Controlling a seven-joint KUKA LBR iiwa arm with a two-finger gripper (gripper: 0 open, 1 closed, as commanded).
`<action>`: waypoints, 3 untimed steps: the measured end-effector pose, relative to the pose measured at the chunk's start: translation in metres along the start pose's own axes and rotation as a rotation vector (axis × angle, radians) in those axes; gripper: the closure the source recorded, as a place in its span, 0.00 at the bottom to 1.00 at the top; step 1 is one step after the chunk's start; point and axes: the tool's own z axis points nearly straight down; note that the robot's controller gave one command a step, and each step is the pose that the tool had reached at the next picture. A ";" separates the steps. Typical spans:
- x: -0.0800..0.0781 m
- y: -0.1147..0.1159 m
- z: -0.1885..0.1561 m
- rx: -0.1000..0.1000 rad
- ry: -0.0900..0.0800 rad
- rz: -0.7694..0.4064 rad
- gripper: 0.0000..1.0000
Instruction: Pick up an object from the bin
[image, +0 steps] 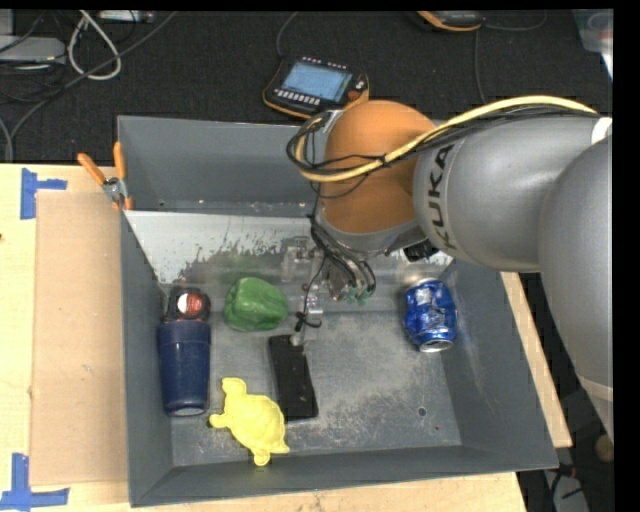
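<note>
Quick progress report: nothing was picked yet. My gripper (310, 318) was low inside the bin (480, 400), near the middle, just above the top end of a flat black block (292, 378). A green pepper-looking lump (253, 303) sat right beside it, toward the view's left. Honestly couldn't tell whether it was spread or clenched, and I saw nothing caught in it. A crushed blue can (430, 315) lay well apart on the other side. My guess: the whole grab and lift was left to do.
</note>
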 end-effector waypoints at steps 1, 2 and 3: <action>-0.002 -0.001 -0.005 -0.001 -0.007 0.005 0.00; 0.086 0.060 0.106 -0.003 0.005 -0.562 0.00; 0.051 0.045 0.039 0.001 -0.011 -0.517 0.00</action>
